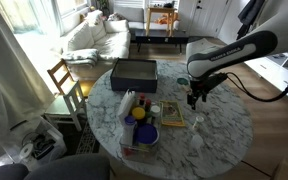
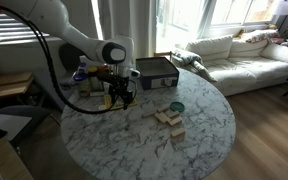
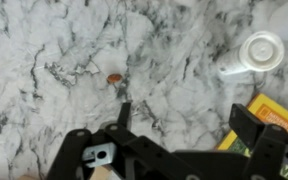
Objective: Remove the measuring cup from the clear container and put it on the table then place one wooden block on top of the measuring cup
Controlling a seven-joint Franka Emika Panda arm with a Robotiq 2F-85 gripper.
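Observation:
The measuring cup (image 3: 260, 50) is small and whitish and rests on the marble table (image 3: 64, 50) at the upper right of the wrist view. It is outside the clear container (image 1: 140, 128), which holds blue and yellow items. My gripper (image 3: 184, 112) is open and empty, hovering over bare table to the left of the cup. It shows in both exterior views (image 1: 194, 98) (image 2: 119, 97). Several wooden blocks (image 2: 169, 118) lie in a pile near the table's middle, also seen in an exterior view (image 1: 172, 116).
A dark grey rectangular box (image 1: 134, 73) stands at the table's far side. A small teal round thing (image 2: 176, 106) lies by the blocks. A yellow-edged thing (image 3: 276, 115) lies by my right finger. A chair (image 1: 66, 80) and a sofa (image 1: 96, 38) stand beyond the table.

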